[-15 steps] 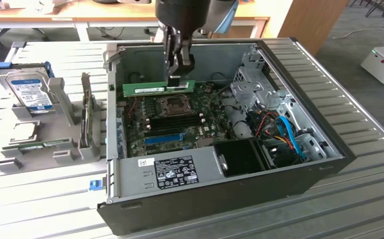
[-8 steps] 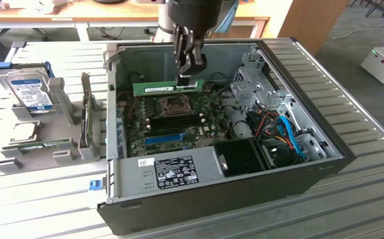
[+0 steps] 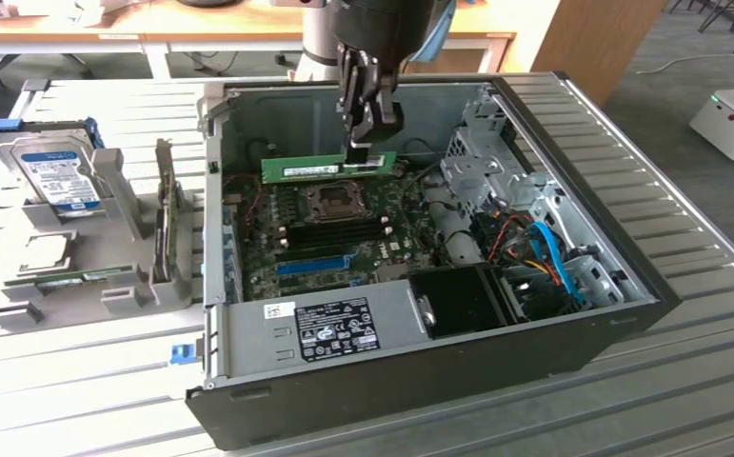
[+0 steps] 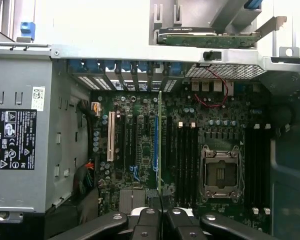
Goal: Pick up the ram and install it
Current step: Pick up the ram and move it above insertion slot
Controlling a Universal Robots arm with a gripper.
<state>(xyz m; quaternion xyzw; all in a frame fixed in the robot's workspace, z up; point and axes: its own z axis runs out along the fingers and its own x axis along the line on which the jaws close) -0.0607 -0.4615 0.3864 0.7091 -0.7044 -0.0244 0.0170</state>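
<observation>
The ram [image 3: 328,168] is a long green stick with a white label, hanging level above the motherboard [image 3: 341,249] inside the open computer case [image 3: 621,286]. My gripper [image 3: 364,152] reaches down from above and is shut on the stick's upper edge, near its end on the exterior view's right. In the wrist view the ram [image 4: 160,140] shows edge-on as a thin green line running out from my gripper [image 4: 160,212]. It hovers between the blue slot [image 4: 155,140] and the black memory slots [image 4: 182,155].
The CPU socket [image 3: 337,198] lies just below the stick, with the black memory slots [image 3: 335,231] nearer the case front. A power supply [image 3: 328,328] and a black fan housing [image 3: 468,300] fill the near side. Outside the case a silver hard drive [image 3: 65,179] stands in a grey holder.
</observation>
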